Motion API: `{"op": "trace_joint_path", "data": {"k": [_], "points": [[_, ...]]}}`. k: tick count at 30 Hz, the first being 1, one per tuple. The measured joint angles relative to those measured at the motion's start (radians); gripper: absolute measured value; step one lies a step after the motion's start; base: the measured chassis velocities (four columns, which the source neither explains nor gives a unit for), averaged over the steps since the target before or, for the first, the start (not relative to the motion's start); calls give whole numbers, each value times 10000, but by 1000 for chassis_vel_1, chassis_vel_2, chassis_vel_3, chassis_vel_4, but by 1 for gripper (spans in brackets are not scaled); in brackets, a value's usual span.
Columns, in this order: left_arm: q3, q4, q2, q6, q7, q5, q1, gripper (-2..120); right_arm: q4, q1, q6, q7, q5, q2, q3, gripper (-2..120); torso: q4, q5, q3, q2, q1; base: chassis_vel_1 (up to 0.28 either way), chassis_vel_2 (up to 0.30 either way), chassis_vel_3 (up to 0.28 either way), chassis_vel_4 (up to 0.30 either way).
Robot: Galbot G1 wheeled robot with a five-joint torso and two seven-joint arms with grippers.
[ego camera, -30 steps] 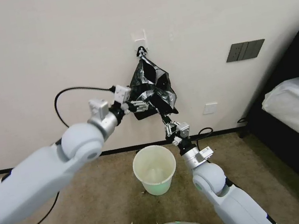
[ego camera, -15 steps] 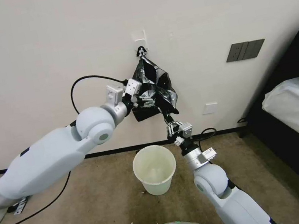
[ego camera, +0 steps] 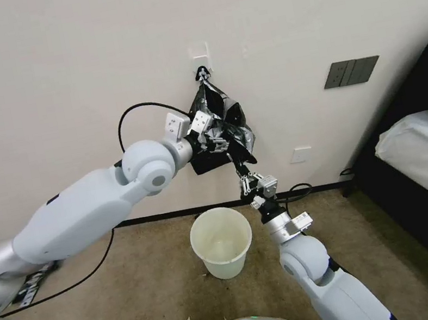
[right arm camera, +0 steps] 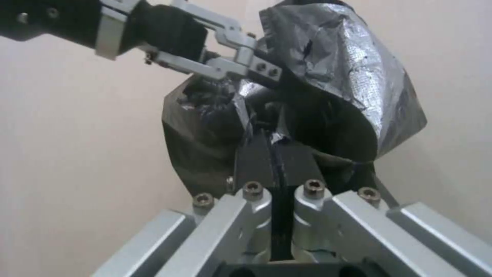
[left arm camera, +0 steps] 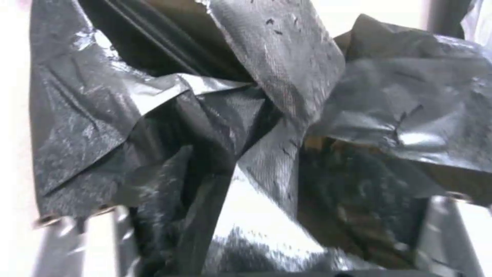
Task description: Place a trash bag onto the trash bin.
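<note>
Handling the trash bag (ego camera: 222, 125) calls for care: I judge it very light, limp and slick, a thin film that will slip or tear if pulled hard against its anchor. It hangs crumpled on the wall from a hook (ego camera: 202, 71), above and behind the trash bin (ego camera: 222, 241), which stands open on the carpet (ego camera: 136, 284). I judge the best hold to be a bunched fold near the lower hem, not a single taut layer.

The right gripper (right arm camera: 271, 148) reaches up from below; its jaws are pressed together, pinching a low fold of the film. The left gripper (ego camera: 217, 143) sits against the bag's left side at mid-height, jaws spread, with folds of film lying between its fingers (left arm camera: 97, 238); nothing is clamped there.
</note>
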Motion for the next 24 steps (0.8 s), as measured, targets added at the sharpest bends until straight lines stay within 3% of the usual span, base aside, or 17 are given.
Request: {"op": "trace_joint_path", "data": {"k": [3,4,10,13,15,19,24], "points": [[125,150,-137,87,-102,-40,-114,59,18,-17,26,-5,1,-12,-6,0,-1,1,0,0,0,0,0,0,0],[125,150,-137,87,-102,-40,-114,59,18,-17,26,-5,1,-12,-6,0,-1,1,0,0,0,0,0,0,0],[26,103,-53,629,-769,-640,-52,36,65,27,32,-1,80,-44,15,0,1,-1,0,0,0,0,0,0,0],[-60,49,2,608,-828,-703,-29,29,69,51,31,5,110,-53,16,0,1,-1,0,1,0,0,0,0,0],[-197,-37,42,453,-880,-720,12,16,70,61,27,12,128,-76,16,0,0,-1,0,0,0,0,0,0,0],[-412,-205,173,196,-941,-686,175,3,70,64,0,30,215,-104,16,0,-1,-1,0,0,0,0,0,0,0],[-808,-524,476,-176,-963,-412,738,0,117,70,-172,147,602,-136,17,0,1,-2,0,0,0,0,0,0,0]]}}
